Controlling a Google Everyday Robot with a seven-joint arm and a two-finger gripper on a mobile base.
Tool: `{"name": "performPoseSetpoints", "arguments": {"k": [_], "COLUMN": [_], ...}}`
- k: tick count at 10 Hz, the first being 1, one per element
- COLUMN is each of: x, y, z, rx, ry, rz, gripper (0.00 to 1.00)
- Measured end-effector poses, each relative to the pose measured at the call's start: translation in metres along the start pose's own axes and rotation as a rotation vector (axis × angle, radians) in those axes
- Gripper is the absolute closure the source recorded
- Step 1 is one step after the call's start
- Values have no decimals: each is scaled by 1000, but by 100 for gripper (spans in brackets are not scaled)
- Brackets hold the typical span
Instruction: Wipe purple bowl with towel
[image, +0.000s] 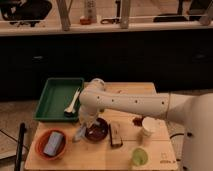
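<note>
My gripper (84, 125) hangs low over the light wooden table (160, 150), at the left rim of the dark purple bowl (96, 131). My own white arm (130, 104) covers most of it, so I cannot tell whether the fingers are apart or together. Just below it a pale blue-grey towel (80, 133) shows, touching the bowl's left edge; whether I am holding that cloth is hidden from me.

To the right of my gripper, just beyond the bowl, lies one dark brown rectangular block (116, 134); what it is I cannot make out. Further right stands one white paper cup (148, 128), with a small dark reddish thing (136, 120) beside it, too blurred to name. Below and right sits one yellow-green cup (138, 157). Left and below my gripper is one orange bowl (49, 145) holding a blue-grey block (53, 143). Above and left rests one green plastic tray (56, 97) with one pale utensil (72, 103) in it.
</note>
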Motion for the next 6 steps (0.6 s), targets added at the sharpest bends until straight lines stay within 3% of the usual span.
{"name": "performPoseSetpoints", "arguments": {"k": [3,6], "x": [-5,12], "y": [37,77], "z": [1,-4], "rx": [-25,-37], "ry": [-17,-7], "rz": [18,95], "gripper": [100,100]}}
